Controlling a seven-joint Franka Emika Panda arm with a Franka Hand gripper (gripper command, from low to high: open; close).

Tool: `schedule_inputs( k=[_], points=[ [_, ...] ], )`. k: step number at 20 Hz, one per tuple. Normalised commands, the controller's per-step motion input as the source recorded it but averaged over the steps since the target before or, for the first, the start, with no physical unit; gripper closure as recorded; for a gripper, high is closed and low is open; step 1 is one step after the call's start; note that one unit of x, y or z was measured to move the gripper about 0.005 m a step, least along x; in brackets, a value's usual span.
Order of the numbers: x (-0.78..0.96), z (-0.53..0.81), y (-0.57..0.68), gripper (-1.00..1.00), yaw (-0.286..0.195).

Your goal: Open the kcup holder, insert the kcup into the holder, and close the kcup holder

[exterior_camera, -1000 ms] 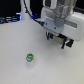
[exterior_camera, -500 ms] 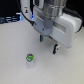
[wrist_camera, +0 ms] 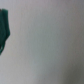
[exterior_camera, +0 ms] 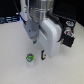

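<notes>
Pod (exterior_camera: pixel 30 58) sitting on pale worktop (exterior_camera: pixel 12 67), round top facing up, no long axis to worry about. Jaws (exterior_camera: pixel 33 42) hanging just above, pod lying slightly toward exterior view's left. Jaw width: too blurry, can't tell, probably nothing held.

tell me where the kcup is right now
In the exterior view the kcup sits on the white table, low and toward that view's left, just below the arm's gripper and not held by it.
</notes>
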Motion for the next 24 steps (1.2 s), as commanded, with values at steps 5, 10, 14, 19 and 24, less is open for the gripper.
schedule_inputs(
  k=[5, 10, 14, 19, 24],
  points=[
    [0.29, -0.05, -0.42, -1.00, -0.192],
    [0.19, -0.20, -0.20, -1.00, -0.167],
    [0.04, -0.27, -0.18, -1.00, -0.211],
    [0.08, -0.25, -0.07, -1.00, -0.170],
    [0.00, -0.13, -0.07, -1.00, -0.139]
  ],
)
